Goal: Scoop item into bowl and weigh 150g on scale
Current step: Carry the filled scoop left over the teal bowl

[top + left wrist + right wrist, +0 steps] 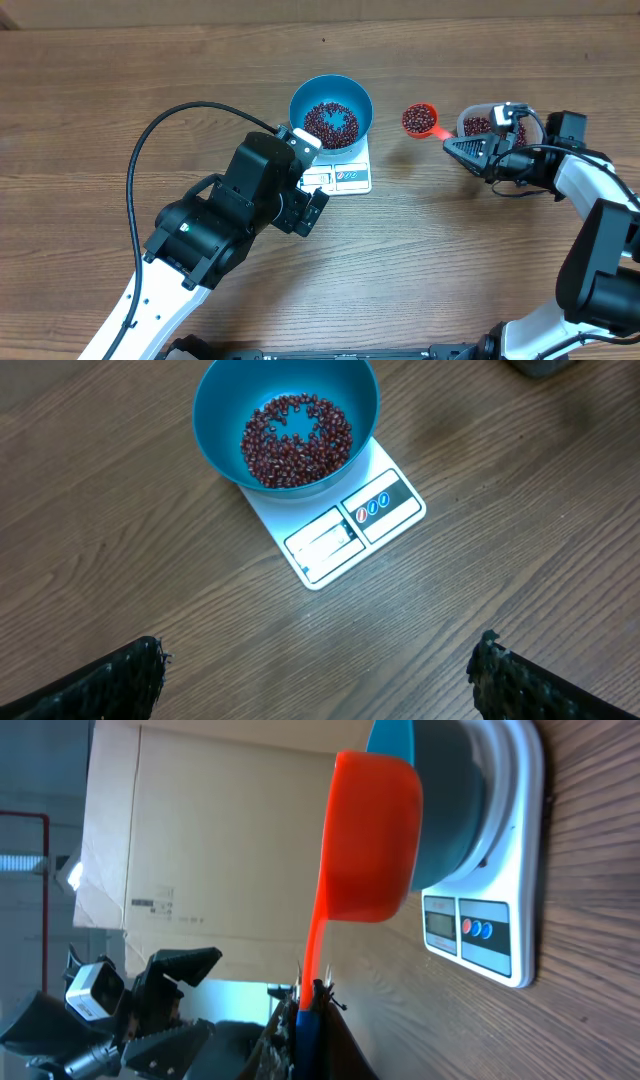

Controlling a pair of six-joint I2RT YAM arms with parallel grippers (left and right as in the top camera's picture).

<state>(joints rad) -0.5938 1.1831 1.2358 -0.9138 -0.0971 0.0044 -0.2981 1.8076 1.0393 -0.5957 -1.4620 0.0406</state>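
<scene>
Right pincer [455, 145] tight on one scoop [419, 120] beside one bowl [298, 104] atop one scale [345, 177]; left pincer [318, 662] wide open; wooden surface [100, 100].

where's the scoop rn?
Overhead view: the red scoop, full of beans, is held by its handle in the right hand, right of the blue bowl on the scale and just left of the clear tub.

Bowl [215, 410]: bright blue. Beans [296, 442]: dark red-maroon. Scale [290, 518]: white; grey display [322, 542], red and blue buttons [372, 505]. Scoop [370, 840]: orange-red. Table [100, 560]: brown wood grain.
</scene>
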